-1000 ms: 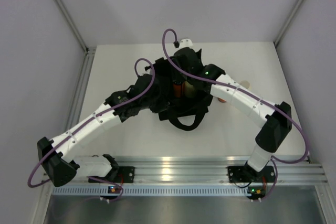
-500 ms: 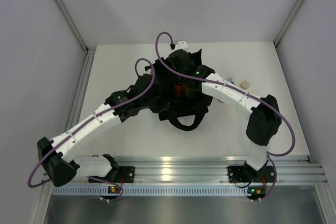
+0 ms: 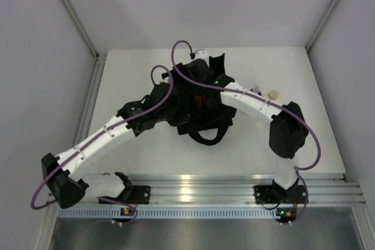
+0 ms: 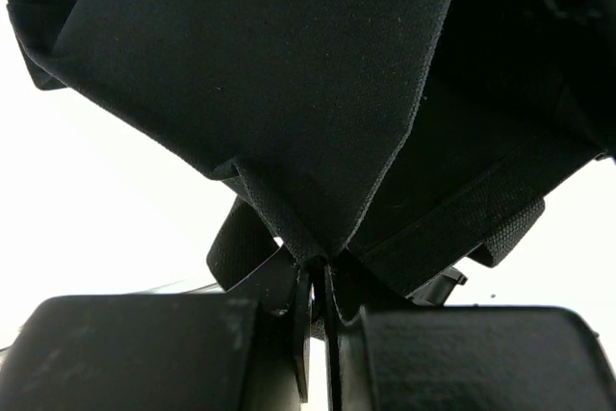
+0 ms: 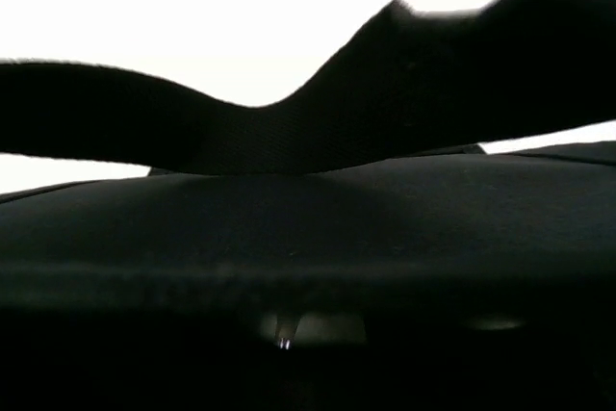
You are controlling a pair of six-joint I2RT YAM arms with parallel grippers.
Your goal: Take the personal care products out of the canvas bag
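right gripper (image 3: 197,80) has swung in over the canvas bag (image 3: 193,122), jaws hidden, can't tell; left gripper (image 4: 318,288) pinches its floppy edge.

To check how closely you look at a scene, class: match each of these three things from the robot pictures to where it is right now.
Column one:
1. left gripper
2. orange bottle
3. cream-white cylinder

Column two:
A. on the table, outside the bag, to its right
B. shut on a fold of the black fabric of the canvas bag
C. inside the canvas bag

Pairs: 1-B, 2-C, 3-A.
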